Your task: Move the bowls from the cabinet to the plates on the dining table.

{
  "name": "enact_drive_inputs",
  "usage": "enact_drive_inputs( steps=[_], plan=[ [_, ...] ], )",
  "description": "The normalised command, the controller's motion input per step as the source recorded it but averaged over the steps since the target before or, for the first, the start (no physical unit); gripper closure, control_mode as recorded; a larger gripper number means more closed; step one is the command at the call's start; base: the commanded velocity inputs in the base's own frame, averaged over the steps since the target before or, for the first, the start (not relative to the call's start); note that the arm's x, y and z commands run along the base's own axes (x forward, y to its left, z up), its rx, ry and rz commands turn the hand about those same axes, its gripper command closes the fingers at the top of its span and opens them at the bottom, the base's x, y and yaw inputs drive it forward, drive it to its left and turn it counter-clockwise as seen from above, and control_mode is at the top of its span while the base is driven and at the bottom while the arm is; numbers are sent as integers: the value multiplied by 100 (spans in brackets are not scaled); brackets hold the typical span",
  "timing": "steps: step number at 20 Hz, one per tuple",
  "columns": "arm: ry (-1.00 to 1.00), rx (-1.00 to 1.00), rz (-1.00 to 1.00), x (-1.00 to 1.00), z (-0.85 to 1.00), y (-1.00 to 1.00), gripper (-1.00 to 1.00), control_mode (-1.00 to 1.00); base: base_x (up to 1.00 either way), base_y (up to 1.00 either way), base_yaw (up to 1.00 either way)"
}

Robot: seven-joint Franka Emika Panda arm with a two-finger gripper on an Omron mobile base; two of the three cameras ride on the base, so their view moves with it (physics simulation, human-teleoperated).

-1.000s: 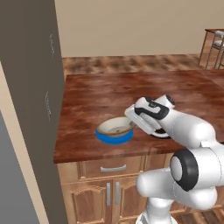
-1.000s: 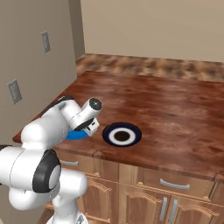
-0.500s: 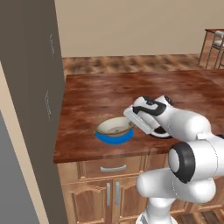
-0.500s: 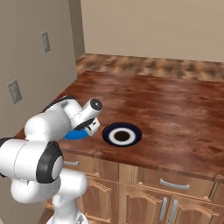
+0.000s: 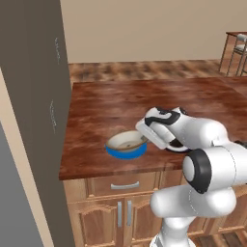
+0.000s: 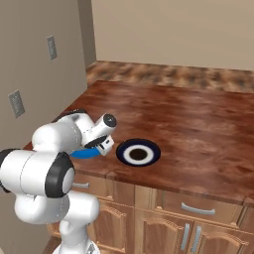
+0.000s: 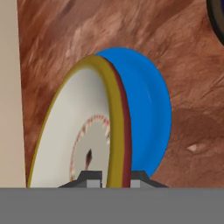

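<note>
A cream bowl (image 5: 126, 141) with a golden-brown rim is held tilted just above the bright blue plate (image 5: 126, 152) near the front left of the dining table (image 5: 144, 99). My gripper (image 5: 144, 139) reaches it from the right and is shut on the bowl's near rim. In the hand view the fingertips (image 7: 91, 179) straddle the rim of the bowl (image 7: 83, 140), with the blue plate (image 7: 148, 113) behind it. The black-navy plate (image 6: 138, 152) with a white ring around a dark centre lies bare just right of my gripper (image 6: 102, 147) and the blue plate (image 6: 82, 154). The cabinet is out of view.
A tall grey unit (image 5: 29, 96) stands against the table's left edge. A beige wall with outlets (image 6: 17, 101) runs along that side. Drawers and doors (image 6: 193, 211) sit under the table (image 6: 198, 119), and a chair (image 5: 236, 48) stands at the far right.
The hand has edged slightly left and down toward the bowl and the elbow has shifted. The bowl stays just above the blue plate, still gripped.
</note>
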Motion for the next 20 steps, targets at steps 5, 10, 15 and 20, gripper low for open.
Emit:
enact_drive_inputs(
  steps=[5, 10, 15, 20],
  plan=[
    [0, 0, 0, 1, -14, 7, 100, -100, 0, 0, 0],
    [0, 0, 0, 1, -12, 2, 100, -100, 0, 0, 0],
    [0, 0, 0, 1, -9, 0, 100, -100, 0, 0, 0],
    [0, 0, 0, 16, -2, 0, 100, -100, 0, 0, 0]
  ],
)
